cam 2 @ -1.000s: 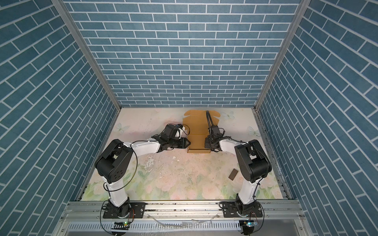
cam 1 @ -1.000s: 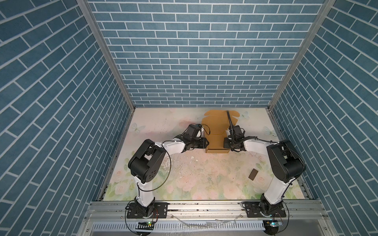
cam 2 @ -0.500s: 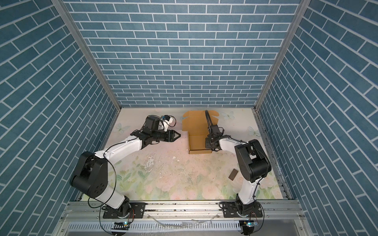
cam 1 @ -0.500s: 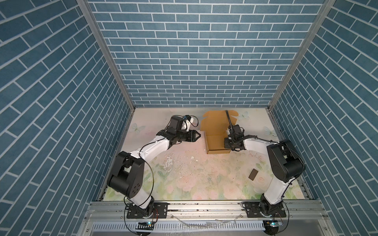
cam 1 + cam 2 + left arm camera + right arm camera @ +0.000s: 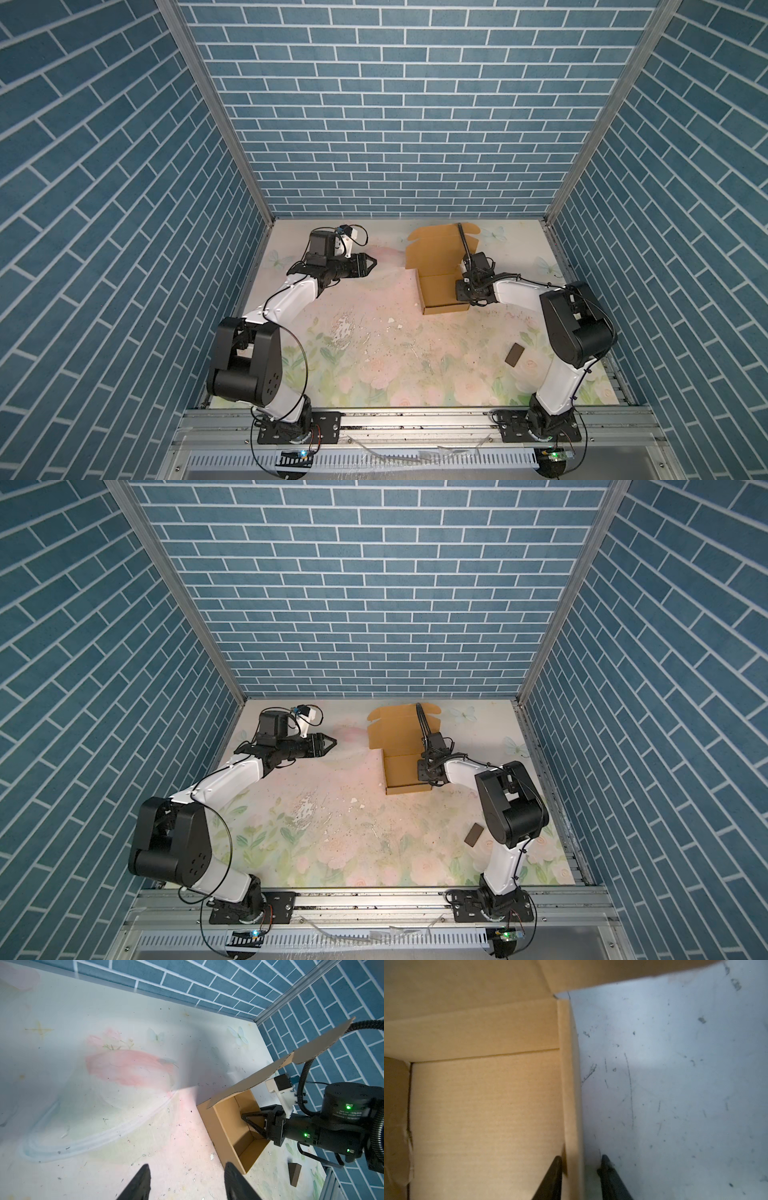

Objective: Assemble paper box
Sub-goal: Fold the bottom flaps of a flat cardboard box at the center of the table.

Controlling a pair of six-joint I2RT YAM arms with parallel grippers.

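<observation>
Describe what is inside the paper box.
Bare cardboard floor, plus one finger of the right gripper, which straddles a side wall of the paper box. From above, its wrist covers some floor.

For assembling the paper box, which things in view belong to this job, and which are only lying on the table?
Belong to the job: paper box, lid raised; right end effector, open astride its side wall; left end effector, open, apart from the box.
Just lying about: small dark brown chip; white scraps on the table.
</observation>
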